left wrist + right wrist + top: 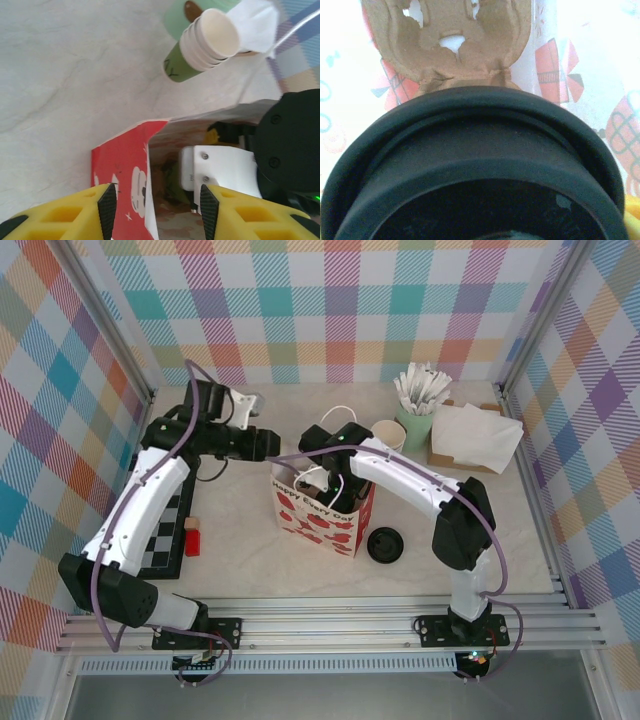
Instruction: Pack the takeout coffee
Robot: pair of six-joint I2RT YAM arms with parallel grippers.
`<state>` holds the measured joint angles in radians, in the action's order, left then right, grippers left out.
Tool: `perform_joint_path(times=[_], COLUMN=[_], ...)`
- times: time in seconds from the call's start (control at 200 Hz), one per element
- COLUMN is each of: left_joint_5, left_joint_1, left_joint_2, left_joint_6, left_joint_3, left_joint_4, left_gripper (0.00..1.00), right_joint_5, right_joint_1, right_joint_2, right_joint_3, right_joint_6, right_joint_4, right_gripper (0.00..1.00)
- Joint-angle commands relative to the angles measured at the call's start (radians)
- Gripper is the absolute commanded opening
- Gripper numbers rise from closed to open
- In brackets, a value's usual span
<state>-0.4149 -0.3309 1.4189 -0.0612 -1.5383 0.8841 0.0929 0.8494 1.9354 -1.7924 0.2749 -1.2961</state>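
The takeout coffee (470, 165) shows me only its round black plastic lid, close under my right wrist camera; the cup below the lid is hidden. It sits inside the white paper bag with red prints (320, 515). Just beyond the lid, a piece of brown moulded cardboard (460, 45) leans against the bag's inner wall.

My right jaws reach down into the bag's open mouth. I cannot tell whether they grasp the coffee or stand released around it. My left jaws are released: the two yellow fingers with black pads (107, 210) stand apart, with the bag's red-printed upper edge in the gap.

The bag stands upright on the pale desk (250, 575). Behind it is a stack of lidless green paper cups with cream rims (388, 433). Beside the stack are a mint cup of white-wrapped sticks (415, 420) and a brown box of white napkins (470, 435). A loose black lid (384, 544) lies just right of the bag. A checkerboard (165, 535) and a red block (192, 538) lie to its left.
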Motion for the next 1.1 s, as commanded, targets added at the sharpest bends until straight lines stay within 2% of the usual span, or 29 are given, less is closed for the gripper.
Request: perform_joint_path(times=[0.0, 0.07, 0.32, 0.49, 1.095], left_joint_5=[0.221, 0.222, 0.341, 0.354, 0.349], left_joint_1=[-0.054, -0.075, -0.117, -0.117, -0.117], left_joint_2=[0.01, 0.001, -0.067, -0.046, -0.081], left_joint_6=[-0.038, -0.047, -0.188, -0.152, -0.161], left_joint_3=[0.007, 0.023, 0.152, 0.146, 0.193], left_joint_4=[0.0, -0.024, -0.175, -0.118, -0.177], left_gripper=[0.49, 0.49, 0.41, 0.39, 0.11], right_joint_5=[-0.01, 0.006, 0.016, 0.035, 0.084], right_joint_1=[-0.004, -0.004, -0.004, -0.005, -0.005], right_joint_2=[-0.013, -0.016, -0.015, -0.006, -0.042], right_joint_3=[0.019, 0.025, 0.028, 0.018, 0.036], right_joint_6=[0.009, 0.001, -0.02, -0.016, -0.003], right_joint_4=[0.019, 0.028, 0.043, 0.033, 0.044], right_gripper=[0.87, 0.86, 0.84, 0.83, 0.83])
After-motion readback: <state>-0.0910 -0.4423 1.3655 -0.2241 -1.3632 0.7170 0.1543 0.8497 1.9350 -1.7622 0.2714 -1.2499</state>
